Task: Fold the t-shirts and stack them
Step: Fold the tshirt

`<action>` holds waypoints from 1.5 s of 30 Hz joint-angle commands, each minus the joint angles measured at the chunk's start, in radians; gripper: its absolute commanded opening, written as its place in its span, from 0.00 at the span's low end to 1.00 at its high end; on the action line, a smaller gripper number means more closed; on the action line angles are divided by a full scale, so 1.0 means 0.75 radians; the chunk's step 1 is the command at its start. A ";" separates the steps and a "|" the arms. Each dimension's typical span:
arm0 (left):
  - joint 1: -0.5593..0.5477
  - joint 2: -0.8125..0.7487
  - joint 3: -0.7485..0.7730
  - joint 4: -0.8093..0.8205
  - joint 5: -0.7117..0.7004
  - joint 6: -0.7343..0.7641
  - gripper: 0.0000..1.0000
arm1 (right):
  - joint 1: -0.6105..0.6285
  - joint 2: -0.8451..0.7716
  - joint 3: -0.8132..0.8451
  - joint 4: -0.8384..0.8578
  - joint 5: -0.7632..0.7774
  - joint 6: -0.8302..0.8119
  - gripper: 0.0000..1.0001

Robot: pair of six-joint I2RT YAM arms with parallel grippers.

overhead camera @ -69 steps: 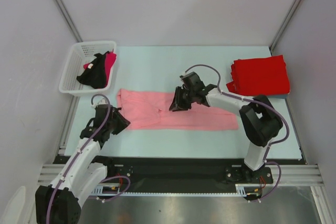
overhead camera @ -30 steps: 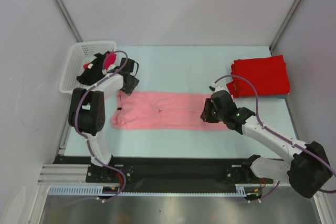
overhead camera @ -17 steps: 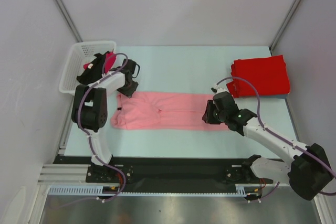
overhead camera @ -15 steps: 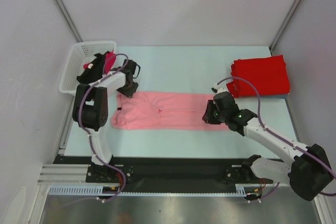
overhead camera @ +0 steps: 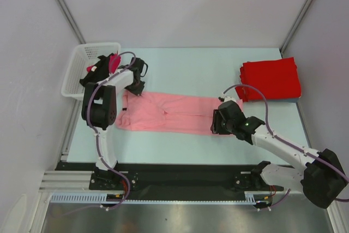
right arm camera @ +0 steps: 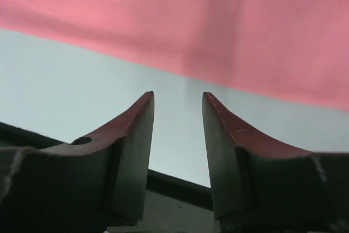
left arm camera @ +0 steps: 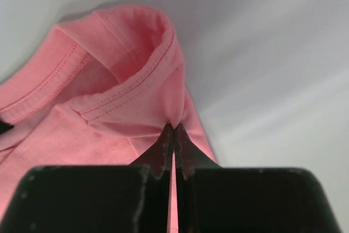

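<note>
At the desk's [overhead camera: 180,69] far left, a corner of the salmon pink t-shirt [overhead camera: 174,114] is pinched by the fully closed left fingers [left arm camera: 168,144]. The shirt is spread flat across the middle. Just beside its near right edge, the right fingers [overhead camera: 217,124] are held parted, with nothing gripped. Folded red t-shirts [overhead camera: 271,78] are stacked far right.

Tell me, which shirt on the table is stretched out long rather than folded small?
The pink t-shirt across the middle, lying in a long flat strip. The red t-shirts at the far right sit folded in a stack.
</note>
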 commanded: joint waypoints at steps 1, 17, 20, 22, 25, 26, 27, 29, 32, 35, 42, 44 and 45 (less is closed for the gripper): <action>0.000 0.064 0.119 0.040 0.000 -0.005 0.00 | 0.044 0.019 0.015 -0.130 0.193 0.040 0.46; 0.012 0.406 0.637 0.056 0.153 0.046 0.00 | -0.230 0.019 -0.116 -0.204 0.325 0.298 0.47; 0.016 0.424 0.645 0.097 0.173 0.044 0.00 | -0.343 -0.004 -0.137 -0.161 0.257 0.276 0.45; 0.020 0.439 0.647 0.142 0.190 0.046 0.00 | -0.375 -0.008 -0.155 -0.127 0.218 0.271 0.45; 0.022 0.453 0.655 0.201 0.224 0.040 0.00 | -0.382 0.025 -0.161 -0.104 0.208 0.273 0.45; 0.022 0.469 0.667 0.214 0.243 0.040 0.00 | -0.382 0.037 -0.161 -0.096 0.204 0.273 0.45; 0.022 0.482 0.677 0.232 0.255 0.040 0.00 | -0.382 0.051 -0.165 -0.082 0.198 0.275 0.45; 0.022 0.510 0.712 0.242 0.276 0.034 0.00 | -0.380 0.088 -0.171 -0.057 0.184 0.275 0.42; 0.022 0.539 0.733 0.285 0.327 0.021 0.00 | -0.370 0.107 -0.178 -0.053 0.145 0.294 0.07; 0.020 0.569 0.765 0.365 0.361 0.027 0.00 | -0.335 0.060 -0.218 -0.071 0.159 0.343 0.00; 0.000 0.770 1.007 0.438 0.503 0.058 0.00 | -0.057 0.019 -0.243 -0.079 0.077 0.510 0.00; -0.019 0.811 1.025 0.514 0.545 0.050 0.00 | 0.105 0.039 -0.241 -0.021 0.049 0.610 0.00; -0.027 0.821 1.025 0.545 0.562 0.032 0.00 | 0.150 0.082 -0.239 0.016 -0.006 0.637 0.00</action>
